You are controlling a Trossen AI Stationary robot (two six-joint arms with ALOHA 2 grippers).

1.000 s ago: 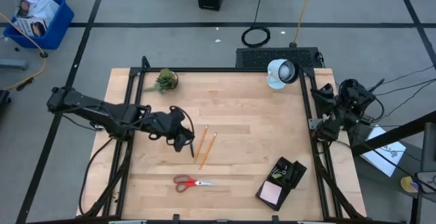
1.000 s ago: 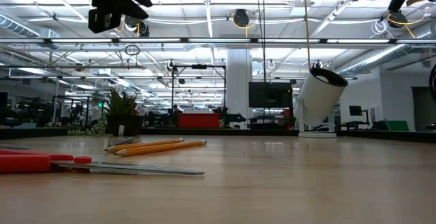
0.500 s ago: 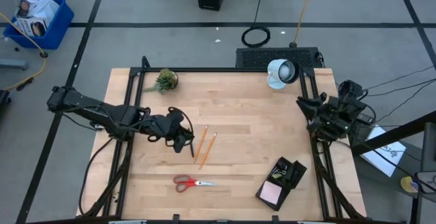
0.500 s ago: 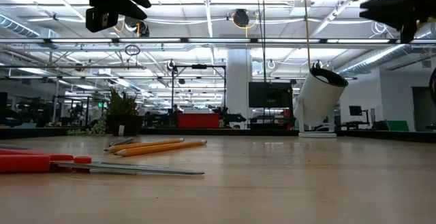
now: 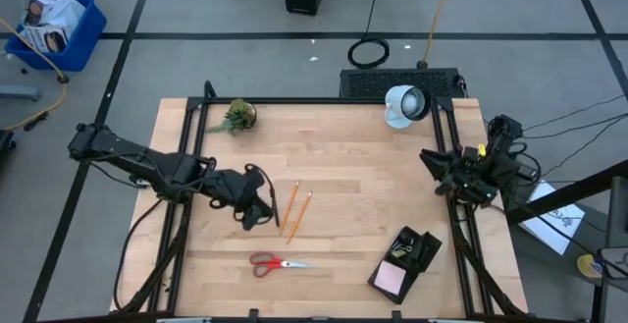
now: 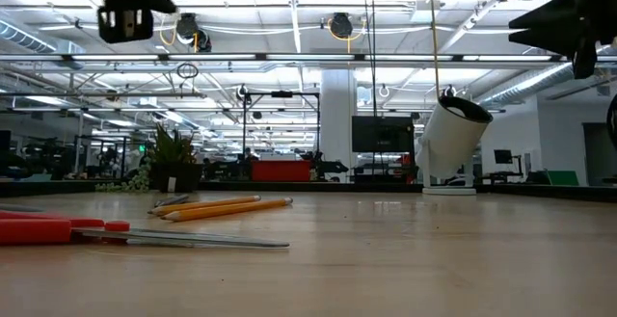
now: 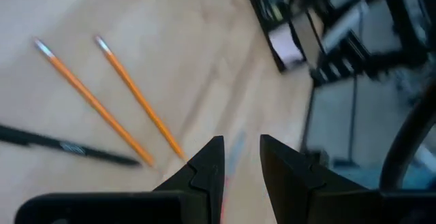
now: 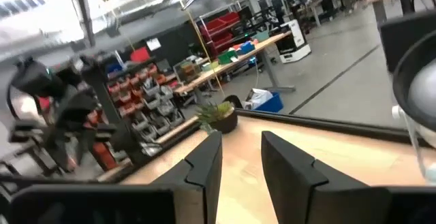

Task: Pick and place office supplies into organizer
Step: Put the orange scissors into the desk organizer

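Tabletop (image 5: 353,156): bare wood, items unchanged from a second ago. Left arm reaches in from the left edge; its gripper (image 5: 257,208) hangs above the wood just left of the pencils and has slid slightly toward the near side since the earlier frames. In its wrist view the fingers (image 7: 208,166) stand a narrow gap apart, empty. Right arm at the right edge: it was folded back a second ago, and now its gripper (image 5: 432,161) pokes in over the tabletop's right border, below the white lamp (image 5: 404,104). Its fingers (image 8: 206,159) are slightly parted, nothing between them.

Organizer (image 5: 419,247): near-right corner, lying at an angle, with the pink sticky-note pad (image 5: 392,279) at its near end. Scissors (image 5: 275,262): flat near the front edge, left of the organizer. Two pencils (image 5: 299,215): side by side at mid-table, a black pen (image 5: 279,209) close on their left. Potted plant (image 5: 237,117): far left corner. None of these has shifted.
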